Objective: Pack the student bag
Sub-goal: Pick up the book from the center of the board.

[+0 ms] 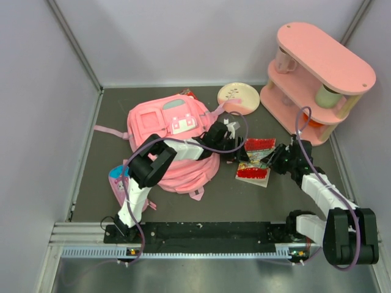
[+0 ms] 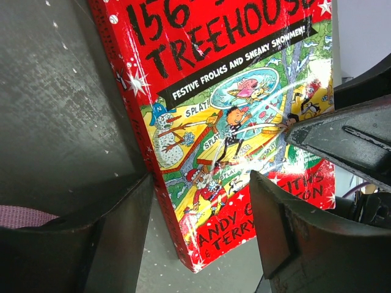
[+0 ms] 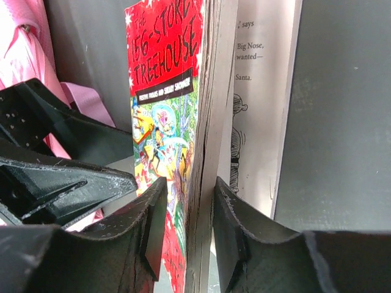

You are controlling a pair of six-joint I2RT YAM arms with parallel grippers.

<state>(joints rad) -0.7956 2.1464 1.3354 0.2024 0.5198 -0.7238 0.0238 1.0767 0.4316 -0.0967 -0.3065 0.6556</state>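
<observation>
The student bag [image 1: 165,131], a soft pink backpack, lies at centre left; its fabric [image 3: 24,43] also shows in the right wrist view. A red picture book [image 1: 253,168] lies just to its right. My left arm reaches over the bag. Its gripper [image 1: 235,141] is open at the book's left edge, and the book's cover [image 2: 232,122] shows between the fingers [image 2: 201,183]. My right gripper [image 1: 273,160] straddles the book's page block [image 3: 204,122]. One finger [image 3: 235,226] lies against the pages, over a loose open page. The other stands a little off the cover, but the gripper [image 3: 189,189] is closing.
A pink two-tier shelf [image 1: 317,79] holding cups stands at the back right, with a round cream plate [image 1: 238,96] beside it. A small pink pouch [image 1: 119,180] lies left of the left arm. Grey walls close in the dark mat [image 1: 287,201] on three sides.
</observation>
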